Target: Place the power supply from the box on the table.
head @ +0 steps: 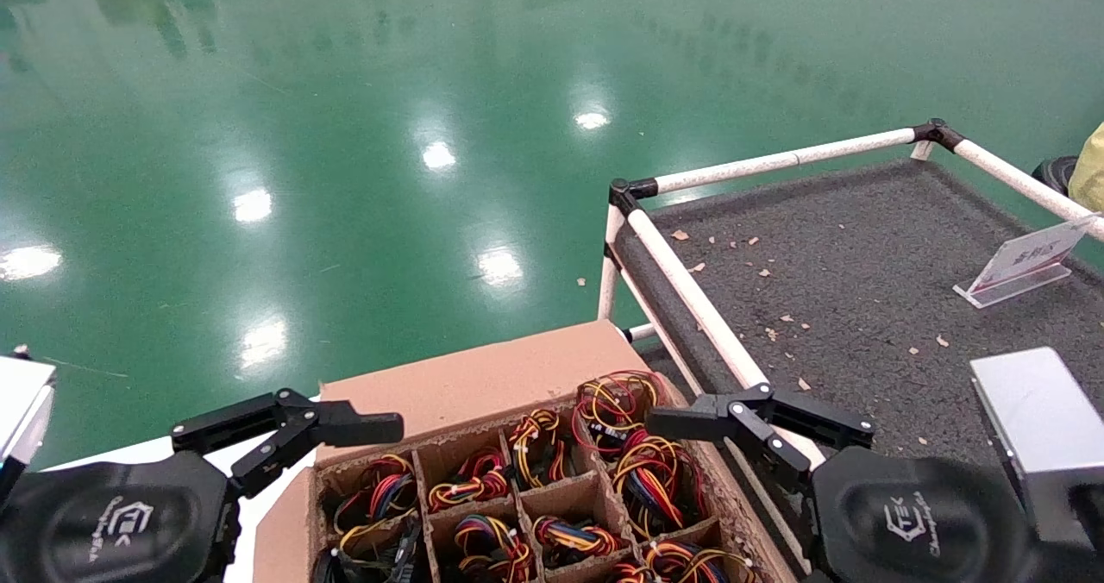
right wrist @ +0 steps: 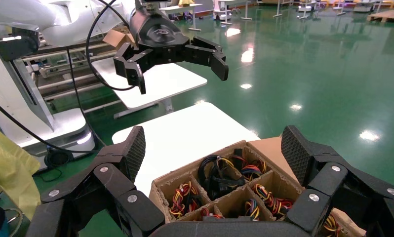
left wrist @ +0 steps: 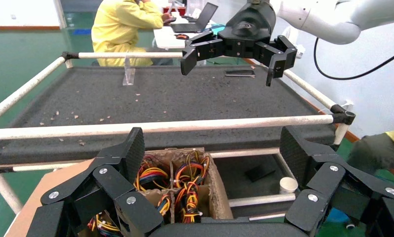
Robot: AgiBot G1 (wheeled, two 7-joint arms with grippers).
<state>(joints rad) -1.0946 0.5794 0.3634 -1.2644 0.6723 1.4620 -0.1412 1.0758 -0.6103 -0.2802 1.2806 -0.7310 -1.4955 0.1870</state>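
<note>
The brown cardboard box point(head: 483, 385) sits open just left of the table point(head: 862, 307), its flap folded back. Its grid cells hold power supplies point(head: 642, 471), only their red, yellow, orange and black wire bundles visible. The dark grey table has white pipe rails.

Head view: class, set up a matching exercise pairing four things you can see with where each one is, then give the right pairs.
Things:
1. brown cardboard box with grid cells
2. plain silver-grey arm part
3. clear plastic sign stand
4. left gripper

Places:
A. on the dark grey table, near its far right edge
B. open, at the box's left side
C. beside the table, full of coloured wire bundles
D. on the right arm, close to the right gripper

Pairs: 1-C, 2-D, 3-A, 4-B
</note>
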